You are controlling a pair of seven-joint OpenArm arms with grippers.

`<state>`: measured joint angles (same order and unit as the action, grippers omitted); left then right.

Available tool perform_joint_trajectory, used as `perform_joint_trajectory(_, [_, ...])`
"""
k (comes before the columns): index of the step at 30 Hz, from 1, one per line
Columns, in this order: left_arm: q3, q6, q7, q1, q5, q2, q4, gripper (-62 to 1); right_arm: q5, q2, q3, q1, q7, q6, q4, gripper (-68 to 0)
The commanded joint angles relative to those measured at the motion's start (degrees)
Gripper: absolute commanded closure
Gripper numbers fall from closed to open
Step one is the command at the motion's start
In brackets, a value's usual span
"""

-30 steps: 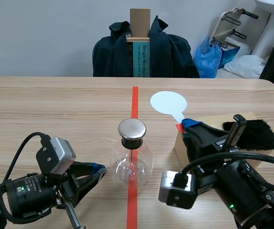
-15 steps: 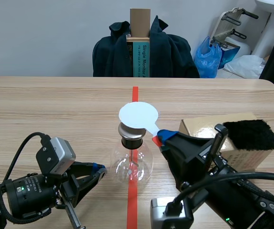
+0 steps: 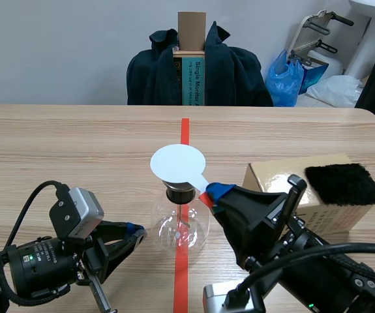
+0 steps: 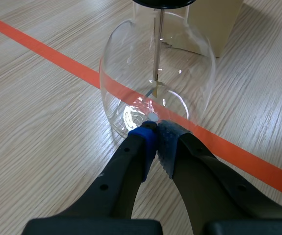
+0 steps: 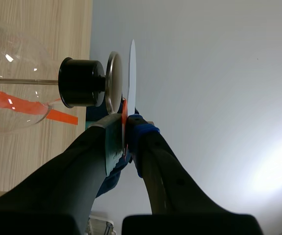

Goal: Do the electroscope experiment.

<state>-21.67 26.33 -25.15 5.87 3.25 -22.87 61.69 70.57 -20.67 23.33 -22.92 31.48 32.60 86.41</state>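
Right gripper (image 3: 216, 193): clenched on the red handle (image 5: 124, 111) of the white disc (image 3: 177, 163), with the handle pinched between both pads. The grip sits at the handle's far end, presumably so that the black fingers stay off the disc face.

The disc is held level, directly above the metal plate (image 5: 112, 81) that caps the electroscope. The right wrist view shows the two parallel and very near, with what appears to be a thin gap between them (contact cannot be ruled out). Judgement: this is the charge-presenting step, with disc brought to plate.

Under the plate a black stopper (image 5: 79, 82) closes the neck of the glass flask (image 3: 180, 225). The flask stands upright on the orange-red tape line (image 3: 184, 130) near the table's near edge. A thin rod (image 4: 158, 49) hangs from the stopper inside the flask; the state of its lower end is too small to read.

Left gripper (image 4: 155, 134): closed on nothing, with its tips meeting at the foot of the flask. It probably serves to steady the flask. Whether the pads touch the glass cannot be settled.

A cardboard box (image 3: 272, 179) stands beside the flask on the right arm's side, and a black fur pad (image 3: 340, 184) lies on top of it, likely the rubbing cloth.
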Motion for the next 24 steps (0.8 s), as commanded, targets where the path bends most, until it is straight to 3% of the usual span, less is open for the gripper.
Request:
perform_joint_trajectory(1, [0.31,-0.15,-0.74,-0.17,-0.39,0.13,0.87,-2.7,-0.22,-0.79,-0.48,-0.28,0.02,0.76,0.46,-0.6])
perform_joint_trajectory(13, [0.31,-0.15,-0.74,-0.17,-0.39,0.13,0.87,-2.7,-0.22,-0.79,-0.50,-0.28,-0.70,0.79,0.46,-0.6])
perform_joint_trajectory(24, [0.31,-0.15,-0.74,-0.17,-0.39,0.13,0.87,-2.7,-0.24,-0.79,-0.50,-0.28,-11.91,0.79,0.46,-0.7])
